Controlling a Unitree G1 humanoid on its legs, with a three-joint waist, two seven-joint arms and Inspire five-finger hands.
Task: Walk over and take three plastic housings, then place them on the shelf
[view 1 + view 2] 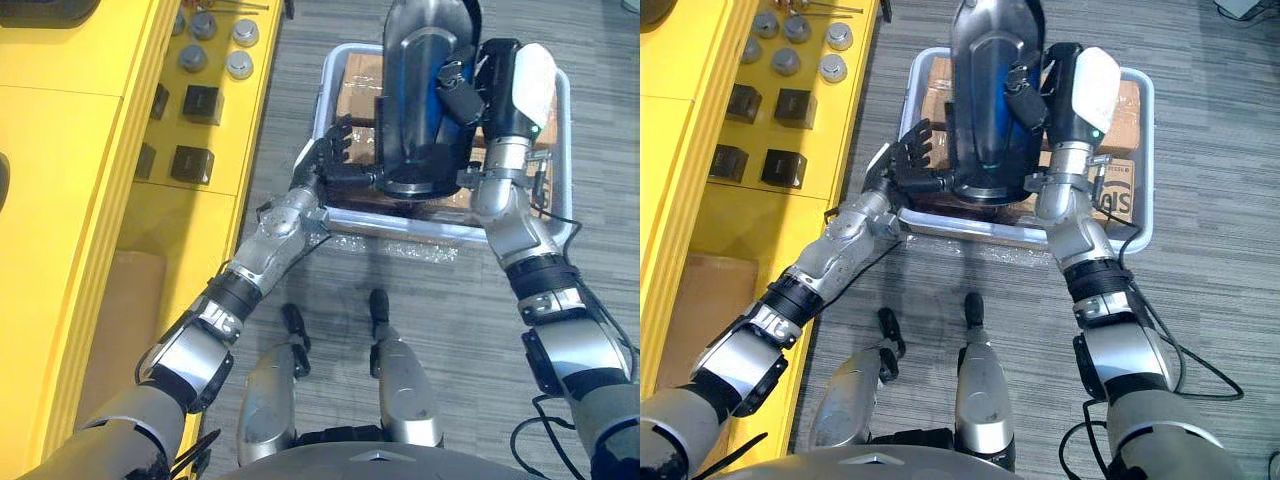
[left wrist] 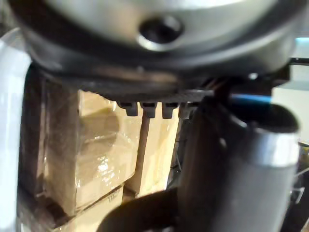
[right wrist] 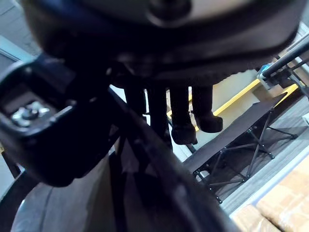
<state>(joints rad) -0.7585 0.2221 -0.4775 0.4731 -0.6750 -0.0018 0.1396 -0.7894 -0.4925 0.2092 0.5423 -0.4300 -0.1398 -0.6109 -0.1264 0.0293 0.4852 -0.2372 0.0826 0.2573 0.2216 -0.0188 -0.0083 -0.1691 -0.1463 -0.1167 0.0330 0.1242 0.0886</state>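
Left eye view: a big dark-blue plastic housing (image 1: 420,100) hangs above the grey bin (image 1: 326,85). The right hand (image 1: 500,85) is clamped on its side, fingers curled round the edge. The left hand (image 1: 325,155) rests loose-fingered against the housing's lower rim. The yellow shelf (image 1: 90,120) lies well out beyond the left hand. I'd judge this a late pick-up: dark housings already show on the shelf, but carrying and placing remain.

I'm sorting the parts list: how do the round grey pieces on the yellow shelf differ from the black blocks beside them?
The round grey pieces are light in colour; the black blocks are dark. The grey pieces are round, the blocks boxy. The grey pieces sit farther from the robot, the blocks nearer it. Both groups rest on the yellow shelf.
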